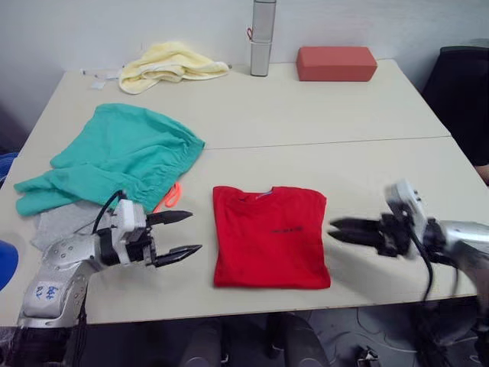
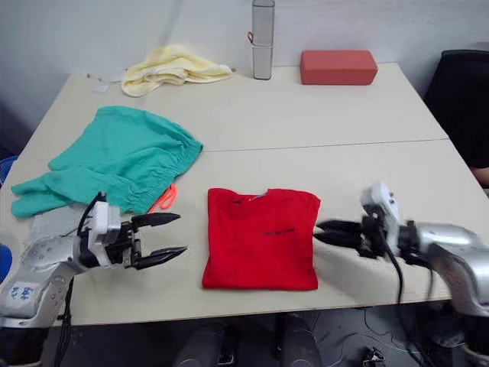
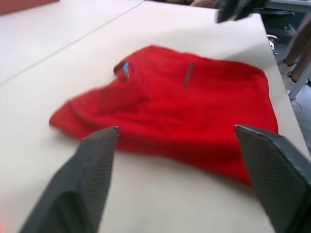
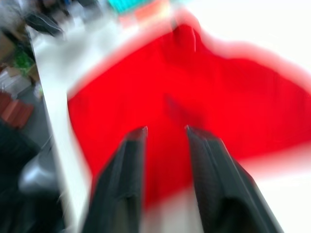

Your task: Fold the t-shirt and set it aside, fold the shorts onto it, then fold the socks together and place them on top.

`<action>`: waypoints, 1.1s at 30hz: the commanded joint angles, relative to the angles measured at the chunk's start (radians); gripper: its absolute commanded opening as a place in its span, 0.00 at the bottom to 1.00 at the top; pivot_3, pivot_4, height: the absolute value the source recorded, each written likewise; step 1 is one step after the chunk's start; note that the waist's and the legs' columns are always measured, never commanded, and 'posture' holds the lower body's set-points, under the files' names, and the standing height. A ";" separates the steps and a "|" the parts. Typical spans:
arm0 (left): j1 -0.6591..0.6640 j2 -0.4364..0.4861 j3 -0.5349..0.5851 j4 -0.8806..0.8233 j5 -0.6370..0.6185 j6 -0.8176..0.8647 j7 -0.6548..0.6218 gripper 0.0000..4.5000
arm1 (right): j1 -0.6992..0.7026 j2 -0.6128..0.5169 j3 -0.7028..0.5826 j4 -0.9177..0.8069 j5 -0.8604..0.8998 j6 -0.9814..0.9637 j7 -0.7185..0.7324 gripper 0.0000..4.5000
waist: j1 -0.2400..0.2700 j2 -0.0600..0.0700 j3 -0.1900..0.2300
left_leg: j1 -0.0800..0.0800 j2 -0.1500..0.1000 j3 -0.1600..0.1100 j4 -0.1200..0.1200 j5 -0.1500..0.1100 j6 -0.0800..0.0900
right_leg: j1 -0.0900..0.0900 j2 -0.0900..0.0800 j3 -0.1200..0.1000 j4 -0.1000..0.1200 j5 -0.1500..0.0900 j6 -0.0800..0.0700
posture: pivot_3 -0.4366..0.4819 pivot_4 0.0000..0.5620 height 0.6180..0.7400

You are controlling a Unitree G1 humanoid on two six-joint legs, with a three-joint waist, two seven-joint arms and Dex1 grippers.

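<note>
The red t-shirt (image 1: 270, 235) lies folded into a rectangle near the table's front edge, midway between my grippers. On its left, my left gripper (image 1: 195, 232) hovers with its fingers spread wide and empty, pointing at the shirt (image 3: 194, 111). My right gripper (image 1: 330, 229) is just off the shirt's right edge, fingers a narrow gap apart with nothing between them. The teal shorts (image 1: 114, 157) lie rumpled at the left, orange drawstring (image 1: 172, 195) showing. Grey socks (image 1: 59, 225) peek out from under their front edge.
At the back of the table (image 1: 321, 122) are a pale yellow towel (image 1: 170, 65), an upright metal cylinder (image 1: 262, 38) and a brick-red block (image 1: 336, 63). A black chair (image 1: 462, 92) stands past the right edge. Bare tabletop lies behind the shirt.
</note>
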 commanded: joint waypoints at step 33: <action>-0.318 -0.328 -0.183 0.432 0.414 -0.022 0.514 0.01 | -0.306 0.298 0.227 0.656 -0.576 -0.523 -0.415 0.00 | -0.017 -0.002 -0.001 | 0.002 -0.001 0.002 0.006 0.005 0.004 | 0.003 -0.001 -0.003 0.010 0.002 0.001 | 0.48 0.27 1.00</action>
